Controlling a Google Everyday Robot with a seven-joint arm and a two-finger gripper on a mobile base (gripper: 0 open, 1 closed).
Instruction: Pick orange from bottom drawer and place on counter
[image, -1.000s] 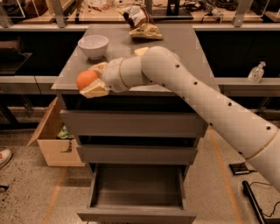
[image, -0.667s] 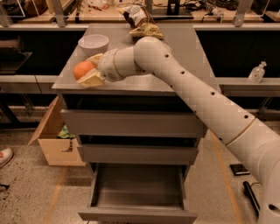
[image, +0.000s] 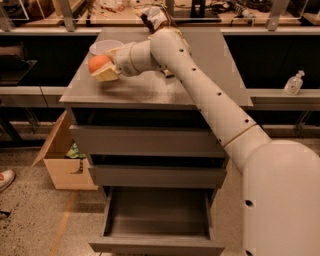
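Compared with a second ago, the orange (image: 99, 63) sits farther in from the front edge, close by the bowl (image: 102, 46). Our gripper (image: 103, 70) reaches it from the right, fingers closed around it, just above the counter (image: 165, 92). We judge release lies straight down. Below, the bottom drawer (image: 157, 220) stands open.

Grey counter (image: 200, 90), white bowl (image: 102, 46), gripper (image: 102, 68) holding orange (image: 98, 63) over left edge

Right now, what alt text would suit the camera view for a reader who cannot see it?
The robot's cream two-finger gripper holds a small round bright orange at the left side of the flat grey counter, beside a white bowl. Below, the shallow grey bottom drawer stands pulled open.
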